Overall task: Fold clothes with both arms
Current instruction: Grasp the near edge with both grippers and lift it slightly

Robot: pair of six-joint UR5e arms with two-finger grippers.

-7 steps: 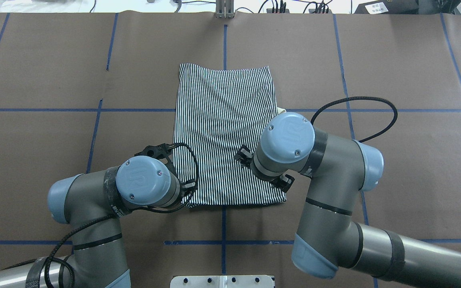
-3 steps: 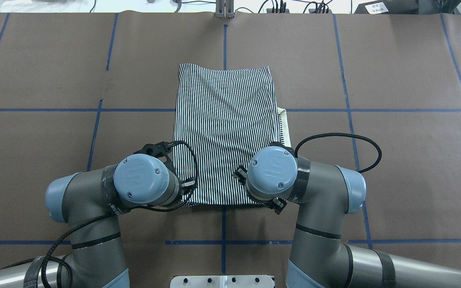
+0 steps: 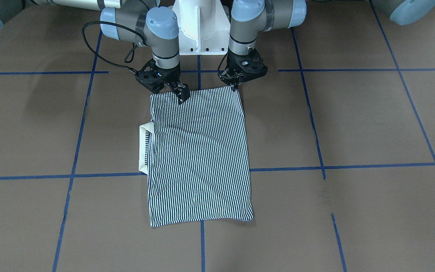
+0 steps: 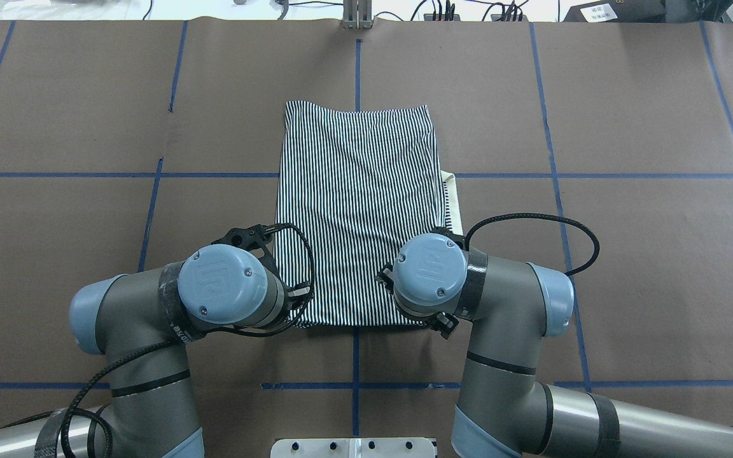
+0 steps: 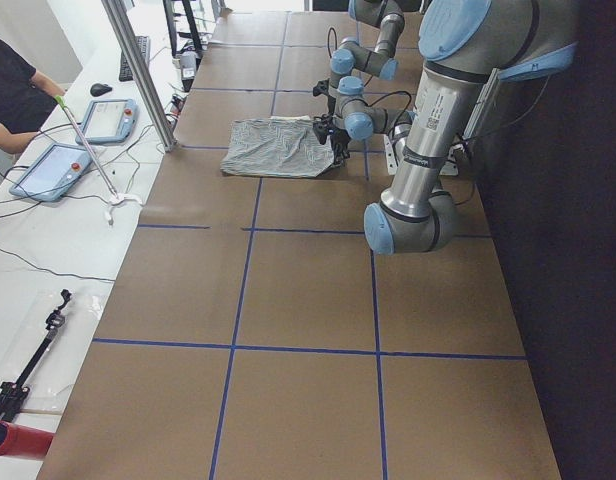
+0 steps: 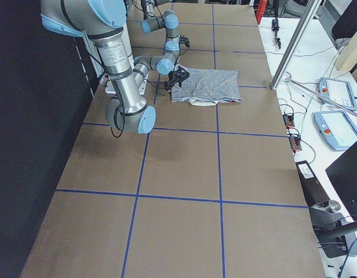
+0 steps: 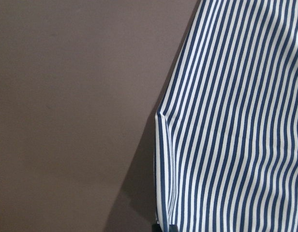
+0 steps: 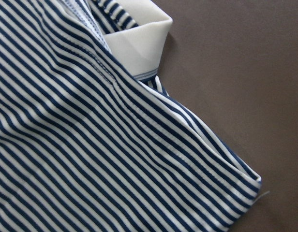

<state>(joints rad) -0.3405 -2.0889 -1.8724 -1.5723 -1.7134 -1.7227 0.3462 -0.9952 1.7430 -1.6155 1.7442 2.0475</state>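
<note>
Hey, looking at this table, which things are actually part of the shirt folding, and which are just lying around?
Part of the job:
striped polo shirt
left gripper, at one near corner
right gripper, at the other near corner

Just lying about, on the side bench:
nearer tablet
farther tablet
computer mouse
black tool
</note>
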